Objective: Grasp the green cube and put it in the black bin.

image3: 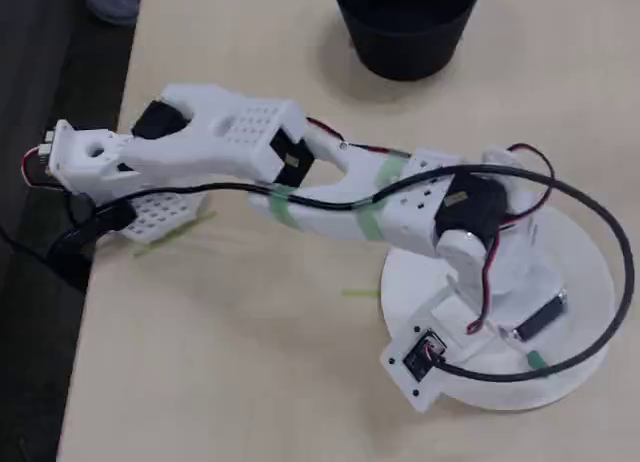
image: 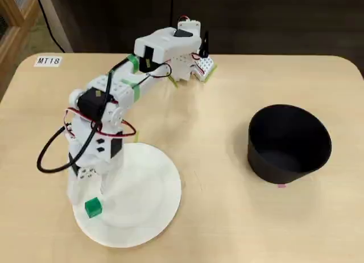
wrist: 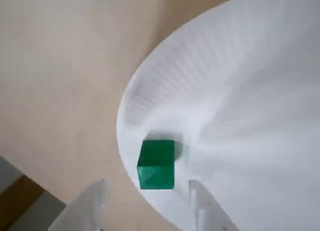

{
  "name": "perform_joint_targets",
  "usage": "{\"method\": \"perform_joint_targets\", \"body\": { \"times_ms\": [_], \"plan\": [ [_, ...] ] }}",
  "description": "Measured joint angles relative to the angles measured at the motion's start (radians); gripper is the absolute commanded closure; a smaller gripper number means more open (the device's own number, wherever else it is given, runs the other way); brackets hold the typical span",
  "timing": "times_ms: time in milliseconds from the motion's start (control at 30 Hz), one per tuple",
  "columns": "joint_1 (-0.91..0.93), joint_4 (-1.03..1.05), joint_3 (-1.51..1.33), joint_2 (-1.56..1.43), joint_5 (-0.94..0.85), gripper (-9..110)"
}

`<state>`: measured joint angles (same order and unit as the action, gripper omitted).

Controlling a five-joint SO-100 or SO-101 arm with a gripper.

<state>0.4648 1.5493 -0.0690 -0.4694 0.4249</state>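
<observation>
Small green cube, glossy, sharp-edged, at white plate rim; gripper spread wide, empty.

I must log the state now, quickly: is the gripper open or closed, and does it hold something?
Gripper: open, holding nothing; in the wrist view the green cube sits at its fingertips, untouched.

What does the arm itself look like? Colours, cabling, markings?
White 3D-printed plastic arm with black servo motors at the joints. Green tape bands wrap the links. Thin red wires run along it, and a thick black cable loops out near the base. The tool has pale, translucent white fingers. No printed markings visible.
</observation>
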Motion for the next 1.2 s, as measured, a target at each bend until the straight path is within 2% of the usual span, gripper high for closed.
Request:
{"method": "perform_joint_targets", "body": {
  "times_ms": [267,733,1200],
  "plan": [
    [0.000,-0.006,0.110,0.087,-0.012,78],
    [-0.034,-0.035,0.123,0.133,-0.012,78],
    [-0.040,-0.098,0.123,0.153,-0.011,84]
  ]
}}
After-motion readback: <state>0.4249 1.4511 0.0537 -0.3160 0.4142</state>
